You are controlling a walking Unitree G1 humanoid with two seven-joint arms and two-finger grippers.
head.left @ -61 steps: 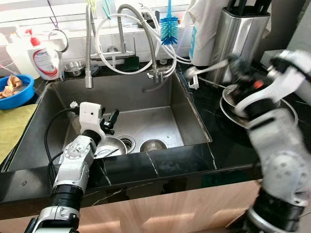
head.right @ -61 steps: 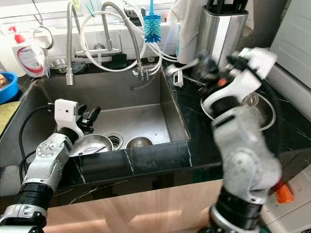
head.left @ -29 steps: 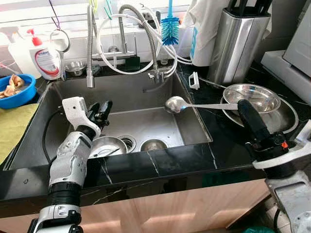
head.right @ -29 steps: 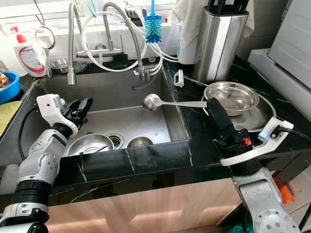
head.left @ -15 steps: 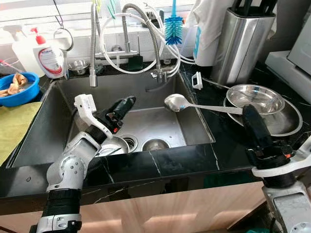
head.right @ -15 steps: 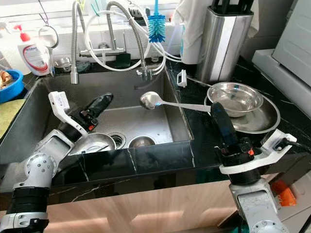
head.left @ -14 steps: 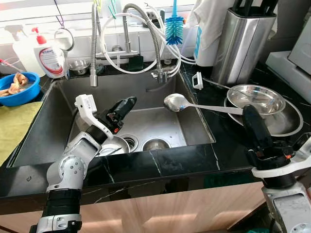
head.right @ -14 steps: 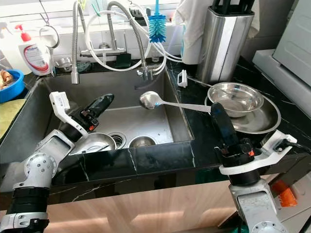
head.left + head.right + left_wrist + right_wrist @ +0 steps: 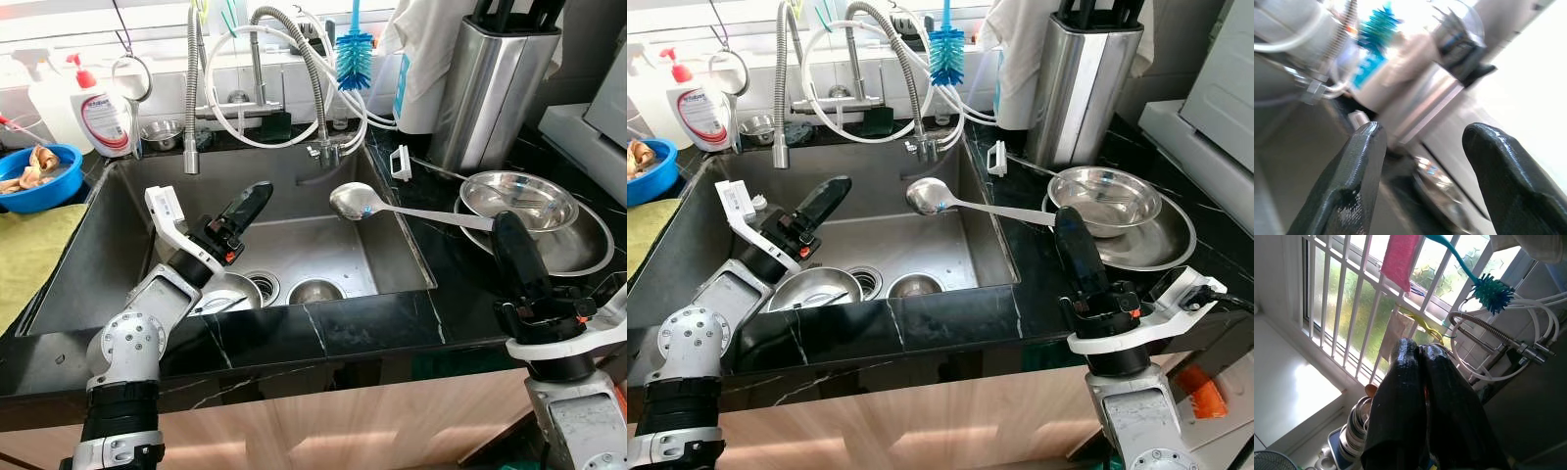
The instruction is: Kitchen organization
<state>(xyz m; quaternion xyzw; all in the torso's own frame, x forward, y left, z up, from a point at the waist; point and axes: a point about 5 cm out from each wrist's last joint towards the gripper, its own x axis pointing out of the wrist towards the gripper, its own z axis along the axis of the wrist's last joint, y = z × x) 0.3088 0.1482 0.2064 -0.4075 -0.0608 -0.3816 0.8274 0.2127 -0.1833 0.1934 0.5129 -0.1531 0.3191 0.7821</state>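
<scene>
Over sink point(image 9: 392, 235) basin: left claw point(image 9: 250, 203), fingers parted wide, empty. Table's right front edge: right claw point(image 9: 1068, 235), fingers pressed together on the ladle handle; ladle point(image 9: 355, 203) handle end hidden behind it.

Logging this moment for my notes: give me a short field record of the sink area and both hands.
left hand: open, raised over the sink, aimed toward the ladle
right hand: shut on the ladle handle, over the counter by the pans
ladle: bowl over the sink, handle held up in the right hand
sink contents: steel bowl
</scene>
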